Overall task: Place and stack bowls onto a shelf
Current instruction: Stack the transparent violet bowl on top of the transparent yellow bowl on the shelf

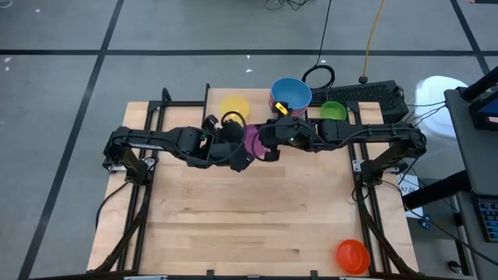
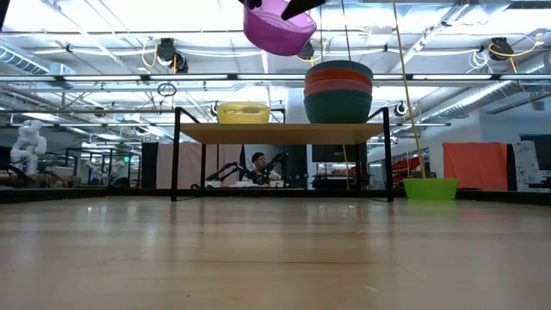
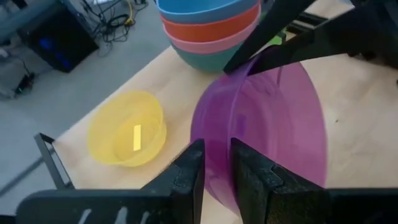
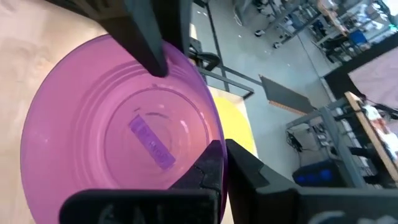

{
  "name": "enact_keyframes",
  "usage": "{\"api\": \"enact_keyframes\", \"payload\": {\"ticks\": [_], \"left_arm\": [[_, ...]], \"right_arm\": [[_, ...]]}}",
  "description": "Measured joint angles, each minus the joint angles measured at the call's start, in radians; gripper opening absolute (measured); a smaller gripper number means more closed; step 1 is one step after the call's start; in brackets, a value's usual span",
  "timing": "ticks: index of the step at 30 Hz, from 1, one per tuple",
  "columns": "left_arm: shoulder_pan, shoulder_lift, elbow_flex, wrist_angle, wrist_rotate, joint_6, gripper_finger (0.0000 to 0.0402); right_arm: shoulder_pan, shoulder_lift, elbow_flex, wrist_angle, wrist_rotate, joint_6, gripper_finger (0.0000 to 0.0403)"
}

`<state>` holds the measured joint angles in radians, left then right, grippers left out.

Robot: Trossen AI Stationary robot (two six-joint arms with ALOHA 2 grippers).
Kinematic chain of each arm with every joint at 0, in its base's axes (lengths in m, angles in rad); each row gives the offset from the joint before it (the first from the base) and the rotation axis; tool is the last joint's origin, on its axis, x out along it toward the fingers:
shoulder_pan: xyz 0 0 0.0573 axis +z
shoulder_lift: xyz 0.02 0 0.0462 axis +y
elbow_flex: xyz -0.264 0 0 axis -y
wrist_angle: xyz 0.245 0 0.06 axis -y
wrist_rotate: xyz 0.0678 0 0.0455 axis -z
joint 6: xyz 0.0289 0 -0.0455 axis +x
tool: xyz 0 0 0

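The purple bowl [image 1: 254,138] is held in the air by my right gripper, above and in front of the shelf [image 2: 284,133]. My left gripper [image 3: 216,177] reaches it from the left and my right gripper [image 4: 222,168] from the right, only the right one shut on its rim. On the shelf board a yellow bowl [image 2: 244,112] rests on its base beside a stack [image 2: 338,90] of teal, pink, red and blue bowls. A green bowl [image 2: 430,188] sits on the tabletop to the right of the shelf. An orange bowl [image 1: 352,255] sits near the table's near right corner. My left gripper is part open around the purple bowl's rim [image 3: 214,134], one finger inside the bowl and one outside its wall, coming from the table's left side. The bowl is lifted clear and tilted. My right gripper pinches the rim a short way along from my left gripper, one finger inside and one outside, coming from the table's right.
The shelf's thin black legs [image 2: 176,155] stand at the table's far side, with the stack rising well above the board. Cables and a dark box [image 1: 373,95] lie past the far edge. The near half of the tabletop [image 1: 249,225] is bare wood.
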<state>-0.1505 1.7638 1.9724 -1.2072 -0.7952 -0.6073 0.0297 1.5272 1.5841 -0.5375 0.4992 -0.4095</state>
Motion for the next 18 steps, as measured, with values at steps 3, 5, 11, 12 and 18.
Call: {"api": "enact_keyframes", "payload": {"ticks": [3, 5, 11, 12, 18], "left_arm": [[0.0, 0.0, 0.0, -0.002, 0.0, 0.061, 0.0076], [0.004, 0.0, 0.0, -0.002, 0.001, 0.099, 0.0076], [0.04, 0.0, 0.0, -0.019, 0.079, 0.155, 0.0076], [0.047, 0.0, 0.0, -0.021, 0.093, 0.155, 0.0076], [0.081, 0.0, 0.0, -0.022, 0.114, 0.154, 0.0076]], "right_arm": [[0.0, 0.0, 0.0, -0.001, -0.017, -0.002, 0.0], [0.0, 0.0, 0.0, -0.002, -0.037, -0.002, 0.0], [0.009, 0.0, 0.0, 0.031, -0.058, -0.026, 0.0], [0.011, 0.0, 0.0, 0.033, -0.058, -0.029, 0.0], [0.012, 0.0, 0.0, 0.034, -0.057, -0.03, 0.0]]}}
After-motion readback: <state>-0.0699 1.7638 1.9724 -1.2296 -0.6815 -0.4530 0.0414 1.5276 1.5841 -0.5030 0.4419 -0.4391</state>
